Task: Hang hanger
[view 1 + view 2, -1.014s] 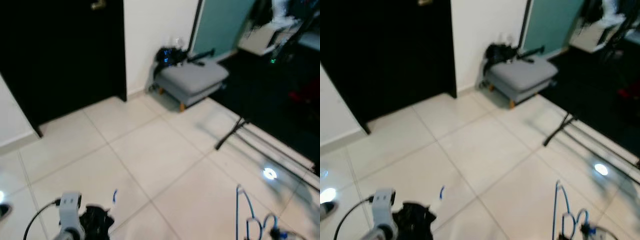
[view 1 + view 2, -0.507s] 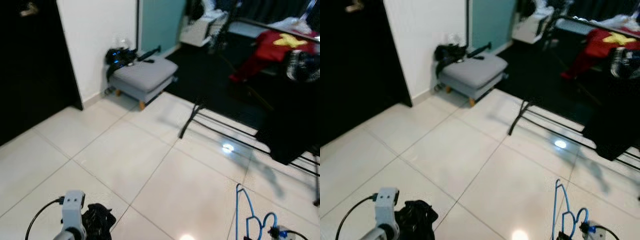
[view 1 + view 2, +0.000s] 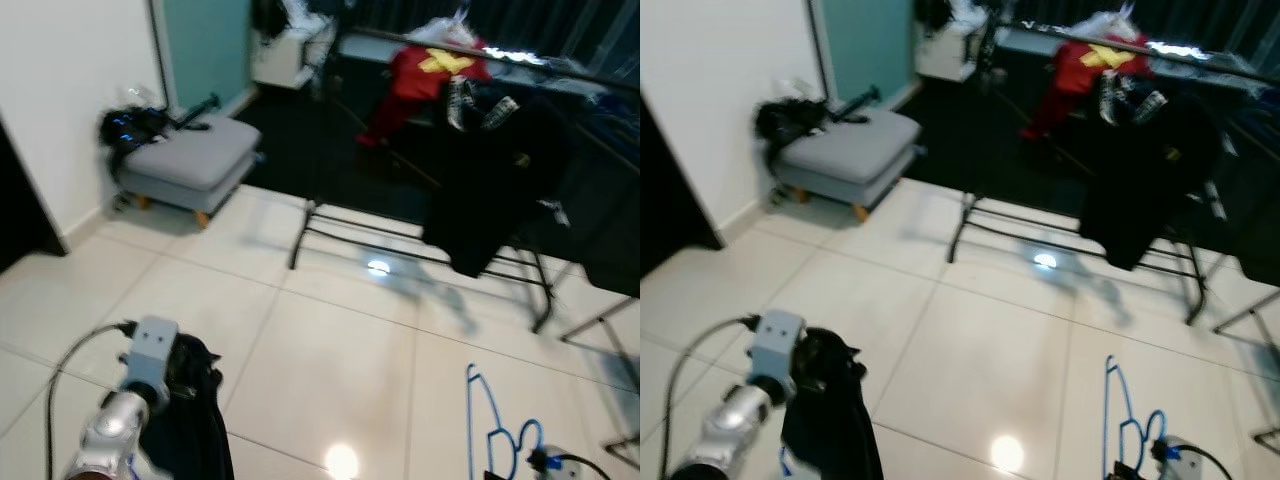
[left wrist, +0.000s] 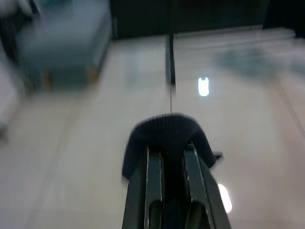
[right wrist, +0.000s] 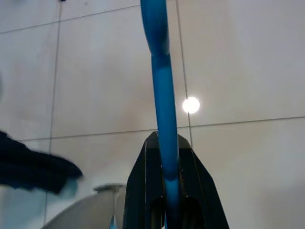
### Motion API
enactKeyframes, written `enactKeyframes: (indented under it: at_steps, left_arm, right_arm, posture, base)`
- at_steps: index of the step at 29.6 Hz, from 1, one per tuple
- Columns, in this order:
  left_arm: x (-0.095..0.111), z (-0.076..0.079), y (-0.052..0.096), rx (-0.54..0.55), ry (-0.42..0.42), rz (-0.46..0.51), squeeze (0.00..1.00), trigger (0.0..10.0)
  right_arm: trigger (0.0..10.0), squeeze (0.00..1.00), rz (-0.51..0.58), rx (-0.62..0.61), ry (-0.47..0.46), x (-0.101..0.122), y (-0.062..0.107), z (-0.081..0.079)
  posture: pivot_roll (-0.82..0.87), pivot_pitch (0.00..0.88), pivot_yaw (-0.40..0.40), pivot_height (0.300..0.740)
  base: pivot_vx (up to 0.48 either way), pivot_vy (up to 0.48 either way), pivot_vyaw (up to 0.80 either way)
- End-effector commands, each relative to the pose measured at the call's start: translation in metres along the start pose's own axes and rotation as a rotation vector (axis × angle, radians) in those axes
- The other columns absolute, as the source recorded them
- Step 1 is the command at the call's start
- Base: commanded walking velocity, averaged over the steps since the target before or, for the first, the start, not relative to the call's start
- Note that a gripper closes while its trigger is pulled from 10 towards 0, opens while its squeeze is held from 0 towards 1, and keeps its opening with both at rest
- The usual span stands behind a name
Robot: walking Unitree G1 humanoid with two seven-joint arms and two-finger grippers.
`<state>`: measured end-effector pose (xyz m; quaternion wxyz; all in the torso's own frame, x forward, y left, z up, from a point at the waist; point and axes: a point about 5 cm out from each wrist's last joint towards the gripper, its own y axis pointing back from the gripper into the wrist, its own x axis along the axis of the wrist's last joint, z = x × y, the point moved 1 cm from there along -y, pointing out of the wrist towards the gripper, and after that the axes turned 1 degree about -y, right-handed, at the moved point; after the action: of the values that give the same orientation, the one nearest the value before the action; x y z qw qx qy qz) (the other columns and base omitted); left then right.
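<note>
The right gripper (image 5: 164, 191) pinches the blue hanger (image 3: 490, 430) with its hook up — carried low at the robot's right, ready for a rail. The left gripper (image 4: 169, 157) is clamped on a dark garment (image 3: 830, 420), likely meant for that hanger. The clothes rack (image 3: 470, 150), already draped with clothing, stands well apart across the tiled floor (image 3: 330, 350).

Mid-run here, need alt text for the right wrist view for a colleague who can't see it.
The right hand is shut on a blue hanger, whose bar runs up between its two black fingers and away over pale floor tiles. A bright light reflection sits on the tiles beside the bar, and a piece of dark cloth shows to one side.
</note>
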<state>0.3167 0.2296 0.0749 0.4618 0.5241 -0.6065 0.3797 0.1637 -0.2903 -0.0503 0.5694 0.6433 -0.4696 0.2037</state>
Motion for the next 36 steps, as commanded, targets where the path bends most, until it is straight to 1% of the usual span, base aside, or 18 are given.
enactKeyframes:
  at_steps: [1,2,3,5,8,11,12,13,14,16,17,18,20,21,24,27,31,36]
  left_arm:
    - [0.037,-0.004,-0.012,-0.022,-0.066,0.166,0.0,10.0]
    - [0.045,-0.005,-0.015,-0.031,-0.074,0.196,0.0,10.0]
    - [0.061,-0.003,-0.02,-0.069,-0.094,0.254,0.0,10.0]
    - [0.084,0.0,-0.026,-0.139,-0.12,0.329,0.0,10.0]
    - [0.091,0.002,-0.027,-0.168,-0.125,0.353,0.0,10.0]
    - [0.131,0.015,-0.018,-0.433,-0.186,0.52,0.0,10.0]
    - [0.141,0.02,-0.013,-0.532,-0.27,0.562,0.0,10.0]
    - [0.141,0.02,-0.013,-0.532,-0.27,0.562,0.0,10.0]
    - [0.146,0.023,-0.01,-0.587,-0.328,0.578,0.0,10.0]
    - [0.158,0.023,-0.01,-0.666,-0.522,0.599,0.0,10.0]
    - [0.162,0.022,-0.01,-0.686,-0.581,0.608,0.0,10.0]
    - [0.162,0.022,-0.01,-0.686,-0.581,0.608,0.0,10.0]
    - [0.177,0.026,-0.012,-0.755,-0.721,0.662,0.0,10.0]
    - [0.177,0.026,-0.012,-0.755,-0.721,0.662,0.0,10.0]
    - [0.188,0.037,-0.011,-0.854,-0.91,0.728,0.0,10.0]
    - [0.197,0.044,-0.007,-0.924,-0.982,0.773,0.0,10.0]
    - [0.204,0.048,-0.004,-0.976,-1.027,0.806,0.0,10.0]
    - [0.219,0.05,0.004,-1.073,-1.105,0.862,0.0,10.0]
  right_arm:
    - [10.0,0.0,0.122,0.069,0.061,0.038,-0.01,-0.01]
    - [10.0,0.0,0.15,0.099,0.081,0.048,-0.011,-0.014]
    - [10.0,0.0,0.2,0.186,0.143,0.072,-0.013,-0.025]
    - [10.0,0.0,0.266,0.326,0.265,0.104,-0.011,-0.046]
    - [10.0,0.0,0.286,0.379,0.319,0.115,-0.009,-0.054]
    - [10.0,0.0,0.439,0.653,0.567,0.165,0.019,-0.092]
    - [10.0,0.0,0.45,0.739,0.638,0.179,0.03,-0.1]
    - [10.0,0.0,0.45,0.739,0.638,0.179,0.03,-0.1]
    - [10.0,0.0,0.446,0.786,0.674,0.185,0.037,-0.104]
    - [10.0,0.0,0.386,0.91,0.733,0.201,0.054,-0.106]
    - [10.0,0.0,0.362,0.952,0.742,0.207,0.061,-0.107]
    - [10.0,0.0,0.362,0.952,0.742,0.207,0.061,-0.107]
    - [10.0,0.0,0.211,1.029,0.763,0.22,0.07,-0.103]
    - [10.0,0.0,0.211,1.029,0.763,0.22,0.07,-0.103]
    - [10.0,0.0,0.065,1.097,0.799,0.23,0.077,-0.104]
    - [10.0,0.0,0.01,1.142,0.824,0.232,0.082,-0.109]
    - [10.0,0.0,-0.043,1.176,0.845,0.232,0.085,-0.112]
    - [10.0,0.0,-0.191,1.207,0.913,0.231,0.089,-0.112]
  posture:
    - [0.05,0.089,-0.033,0.74]
    - [0.05,0.089,-0.033,0.74]
    - [0.03,0.084,-0.03,0.74]
    - [0.03,0.08,-0.031,0.74]
    - [0.03,0.078,-0.031,0.74]
    - [0.03,0.076,-0.036,0.74]
    - [0.03,0.078,-0.043,0.74]
    - [0.03,0.078,-0.043,0.74]
    - [0.03,0.078,-0.043,0.74]
    - [0.03,0.069,-0.045,0.74]
    - [0.03,0.067,-0.047,0.74]
    - [0.03,0.067,-0.047,0.74]
    - [0.03,0.057,-0.046,0.74]
    - [0.03,0.057,-0.046,0.74]
    - [0.03,0.048,-0.041,0.74]
    - [0.03,0.048,-0.039,0.74]
    - [0.03,0.048,-0.037,0.74]
    - [0.04,0.044,-0.036,0.74]
  base:
    - [0.0,0.0,0.0]
    - [0.0,0.0,0.0]
    - [0.0,0.0,0.0]
    - [0.0,0.0,0.0]
    - [0.0,0.0,0.0]
    - [0.0,0.0,0.0]
    - [0.0,0.0,0.0]
    - [0.0,0.0,0.0]
    - [0.0,0.0,0.0]
    - [0.0,0.0,0.0]
    - [0.0,0.0,0.0]
    - [0.0,0.0,0.0]
    - [0.0,0.0,0.0]
    - [0.0,0.0,0.0]
    - [0.0,0.0,0.0]
    - [0.0,0.0,0.0]
    - [0.0,0.0,0.0]
    - [0.0,0.0,0.0]
